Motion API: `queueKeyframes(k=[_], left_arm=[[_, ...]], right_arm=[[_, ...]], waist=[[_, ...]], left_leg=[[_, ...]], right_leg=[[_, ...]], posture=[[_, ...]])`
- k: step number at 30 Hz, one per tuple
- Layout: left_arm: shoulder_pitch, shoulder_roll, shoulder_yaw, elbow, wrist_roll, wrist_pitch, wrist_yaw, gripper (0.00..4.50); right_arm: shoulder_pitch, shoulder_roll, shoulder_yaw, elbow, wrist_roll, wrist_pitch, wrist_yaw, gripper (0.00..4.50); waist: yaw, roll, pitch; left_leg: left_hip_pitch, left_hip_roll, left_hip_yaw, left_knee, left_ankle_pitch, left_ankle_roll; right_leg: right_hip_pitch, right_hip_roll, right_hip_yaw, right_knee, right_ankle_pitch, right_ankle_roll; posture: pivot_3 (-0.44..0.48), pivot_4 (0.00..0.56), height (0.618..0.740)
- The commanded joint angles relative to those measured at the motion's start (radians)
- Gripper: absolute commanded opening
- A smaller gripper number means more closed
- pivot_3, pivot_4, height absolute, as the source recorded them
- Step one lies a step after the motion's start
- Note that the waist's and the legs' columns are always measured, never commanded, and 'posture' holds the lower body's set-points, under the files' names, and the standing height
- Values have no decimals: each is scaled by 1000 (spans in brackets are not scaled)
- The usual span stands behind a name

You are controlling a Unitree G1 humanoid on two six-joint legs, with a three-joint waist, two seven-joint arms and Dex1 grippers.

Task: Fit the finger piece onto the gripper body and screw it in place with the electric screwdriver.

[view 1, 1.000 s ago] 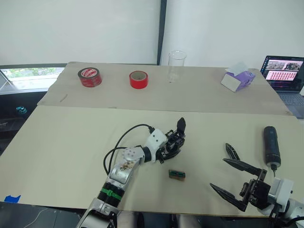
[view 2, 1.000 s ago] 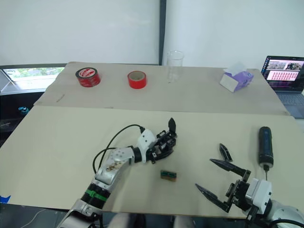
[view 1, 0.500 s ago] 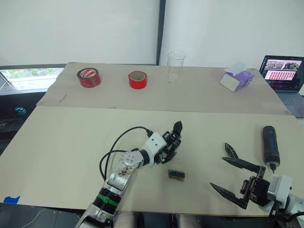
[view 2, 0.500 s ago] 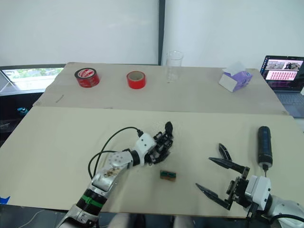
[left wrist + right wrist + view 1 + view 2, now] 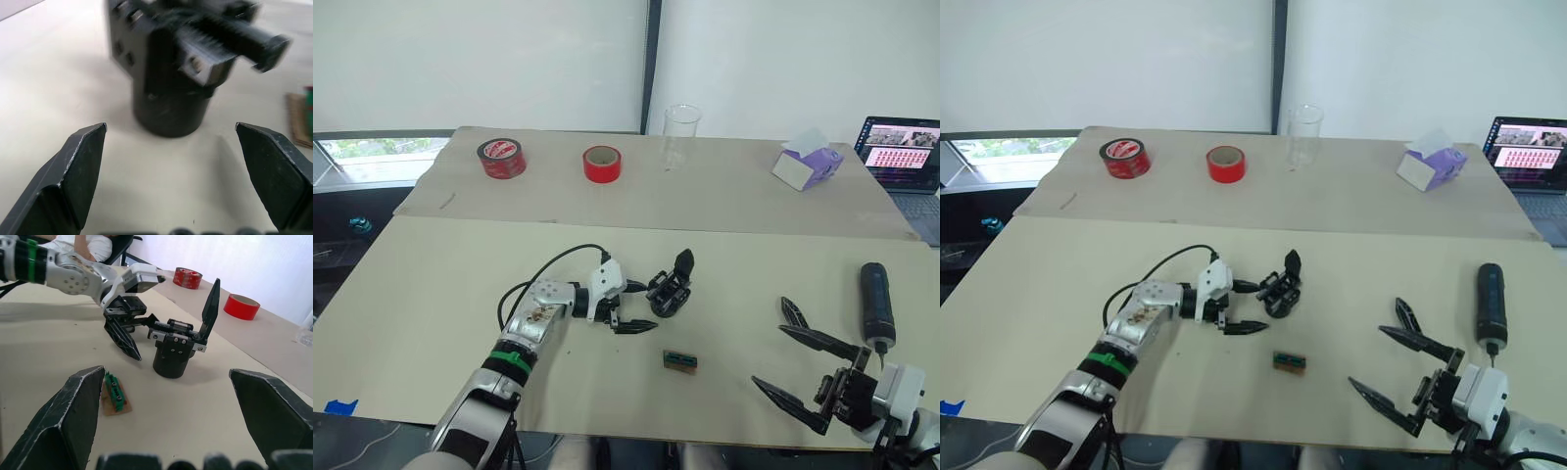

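The left gripper point(image 5: 633, 306) is shown with its fingers spread wide and empty, lying low over the table point(image 5: 440, 294). The gripper body point(image 5: 670, 292) is seen standing upright on the table directly ahead of the left fingertips, apart from them, with its one black pointed finger raised at the side away from the left gripper. In the left wrist view the gripper body point(image 5: 181, 63) is framed between the two spread fingers point(image 5: 80, 166), untouched. A small green block point(image 5: 679, 360) is placed on the table near the left gripper, between it and the right gripper. The right gripper point(image 5: 798, 372) is likewise shown parted and empty. The finger piece point(image 5: 791, 311) is seen lying flat just beyond the right gripper's upper finger. The electric screwdriver point(image 5: 874, 302) is laid on the table to the outer side of the right gripper, its bit end nearest the wrist.
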Motion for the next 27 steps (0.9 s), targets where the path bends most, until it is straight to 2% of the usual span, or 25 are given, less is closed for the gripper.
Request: queueKeyframes(k=[1, 6, 12, 13, 15, 16, 17, 19, 20, 24, 27], left_arm=[[-91, -56, -18, 143, 33, -96, -43, 4454], [-185, -111, -10, 351, 86, -219, -43, 4454], [-234, -129, 11, 498, 123, -316, -23, 4454], [-235, -128, 17, 510, 126, -330, -20, 3939], [-224, -124, 32, 512, 121, -346, -24, 3238], [-215, -121, 40, 503, 118, -354, -24, 2698], [-199, -119, 48, 477, 111, -345, -24, 2306], [-152, -112, 56, 397, 110, -374, 0, 2316], [-115, -111, 62, 319, 102, -336, 24, 2316], [69, -91, 67, -87, 94, -49, 152, 2316], [180, -84, 60, -326, 116, 153, 263, 2316]], right_arm=[[29, 13, -21, -57, 14, -9, -16, 4500], [78, 33, -35, -83, 10, -19, -27, 4500], [102, 45, -36, -79, 2, -38, -27, 4500], [102, 47, -36, -77, 1, -41, -27, 4500], [101, 53, -31, -65, -5, -51, -24, 4500], [101, 55, -28, -59, -8, -55, -22, 4500], [99, 58, -25, -53, -11, -59, -19, 4500], [94, 62, -17, -44, -15, -67, -16, 4500], [90, 63, -13, -38, -16, -69, -14, 4500], [68, 61, 1, -17, -17, -73, 0, 4500], [45, 54, 9, 1, -16, -71, 11, 4500]], waist=[[-1, 0, 0], [-4, 0, 0], [-5, 0, 0], [-5, 0, 0], [-6, 0, 0], [-6, 0, 0], [-7, 0, 0], [-12, 0, 0], [-15, 0, 0], [-27, 1, 0], [-28, 1, 0]], left_leg=[[0, 0, 0, 0, 0, 0], [-3, 0, -1, 5, -1, 2], [-3, 0, -1, 6, -2, 3], [-3, 0, -1, 7, -2, 3], [-3, 0, -1, 7, -2, 3], [-3, 0, -1, 7, -2, 3], [-3, 1, -1, 7, -2, 3], [-3, 1, -1, 6, -2, 3], [-3, 1, -1, 6, -2, 3], [-3, 1, -2, 6, -2, 3], [-3, 1, -2, 6, -3, 4]], right_leg=[[0, 0, 0, 0, 0, 0], [0, 0, -1, 0, -1, 3], [0, 0, -1, 0, -1, 4], [0, 0, -1, 0, -1, 4], [0, 0, -1, 0, -1, 4], [0, 0, -1, 1, -1, 4], [0, 0, -1, 1, -1, 4], [0, 0, -1, 1, -1, 4], [0, 0, -1, 1, -1, 4], [-1, 0, 0, 1, 1, 1], [-1, -1, 1, 1, 0, 2]], posture=[[0, 150, 740], [0, 150, 740], [0, 150, 740], [0, 150, 740], [0, 150, 740], [0, 150, 740], [0, 150, 740], [0, 150, 740], [0, 150, 740], [0, 150, 740], [0, 150, 740]])
